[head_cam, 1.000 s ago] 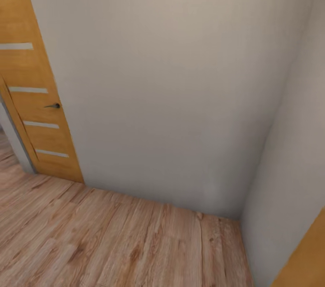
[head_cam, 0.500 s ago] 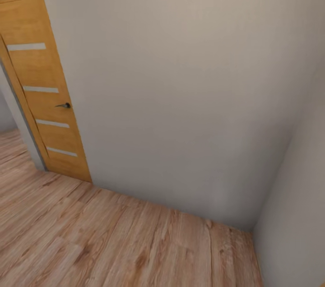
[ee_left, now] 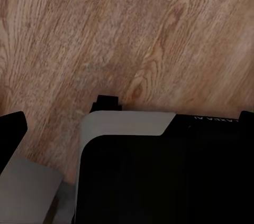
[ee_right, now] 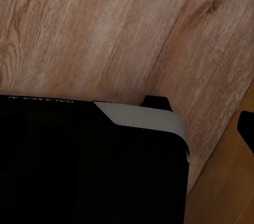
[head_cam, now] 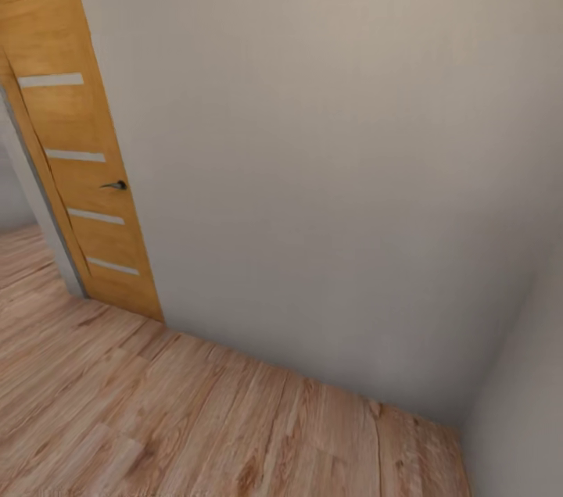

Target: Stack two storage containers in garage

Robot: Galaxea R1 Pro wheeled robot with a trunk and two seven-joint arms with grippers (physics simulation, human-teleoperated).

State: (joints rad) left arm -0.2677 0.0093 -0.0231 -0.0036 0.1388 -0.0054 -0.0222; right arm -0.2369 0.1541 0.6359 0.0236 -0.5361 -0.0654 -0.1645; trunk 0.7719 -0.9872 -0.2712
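Note:
The two storage containers are out of view. The head view looks at a beige wall (head_cam: 313, 153) and a light wood-plank floor (head_cam: 156, 419). In the left wrist view, one dark fingertip (ee_left: 10, 129) sits at one edge of the picture and the other at the opposite edge, so my left gripper (ee_left: 127, 121) is open and empty above the planks. In the right wrist view, a dark fingertip (ee_right: 246, 129) stands at the picture's edge, far out, with nothing held. Both wrist views also look down on my black and grey base (ee_left: 159, 176) (ee_right: 90, 160).
An orange wooden panel door (head_cam: 74, 153) with pale stripes and a dark handle (head_cam: 116, 185) stands closed at the left, with floor running on beyond it. Two walls meet in a corner (head_cam: 469, 419) at the lower right.
The whole head picture has shifted: the door sits further right and the wall corner lower right, and the orange edge at the lower right has left the frame. The camera has turned.

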